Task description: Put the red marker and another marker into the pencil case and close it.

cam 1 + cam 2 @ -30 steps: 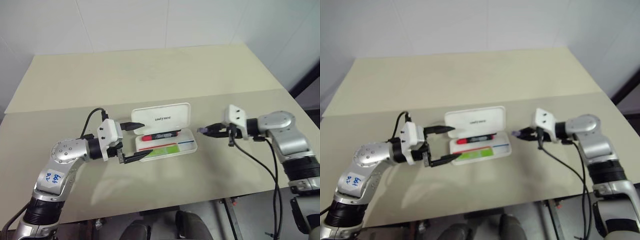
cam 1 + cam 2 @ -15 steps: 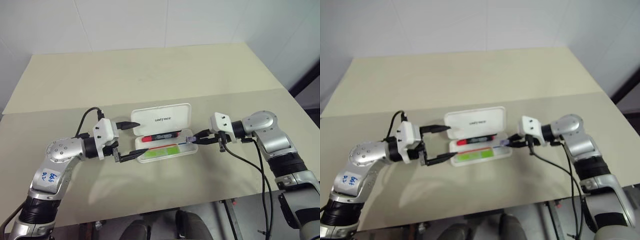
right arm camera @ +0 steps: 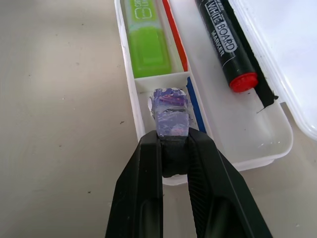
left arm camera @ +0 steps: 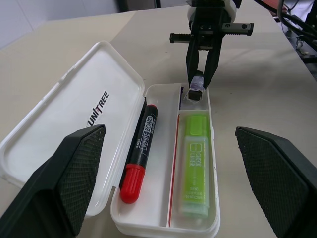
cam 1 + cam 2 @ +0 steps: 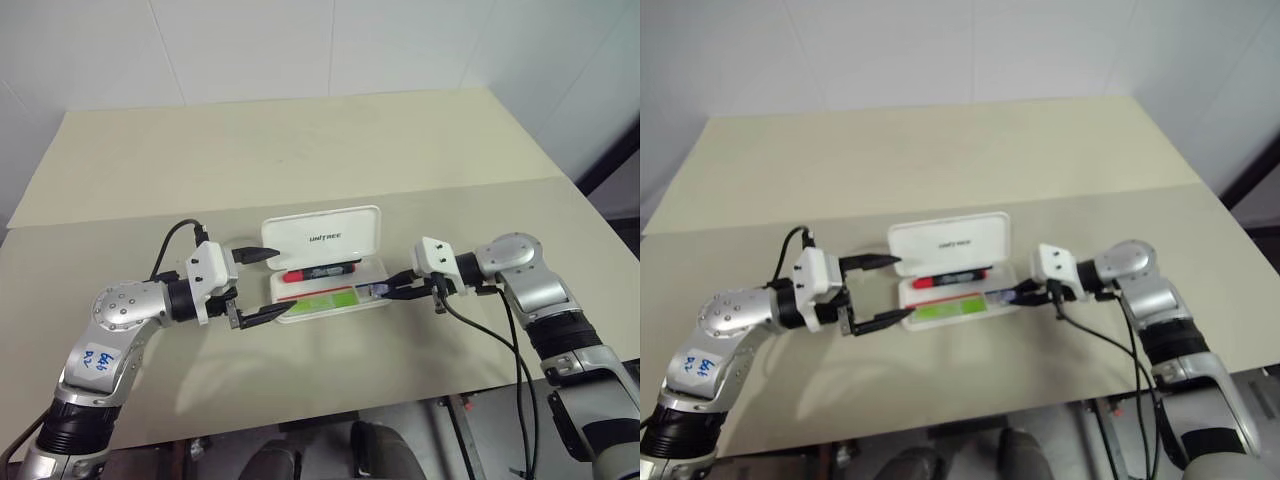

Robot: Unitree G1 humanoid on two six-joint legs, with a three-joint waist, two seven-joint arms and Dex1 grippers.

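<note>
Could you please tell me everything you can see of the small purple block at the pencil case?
The small purple block is a short, chunky piece, pale violet with a faintly translucent, mottled look and a pinkish patch. The right gripper is shut on one end of it, a black finger on each side. Its free end points down into the small end compartment of the open pencil case, beside the lime-green marker. Whether it touches the compartment floor cannot be told.

Lab: bare table (image 5: 300, 140), plain white walls (image 5: 250, 45)
</note>
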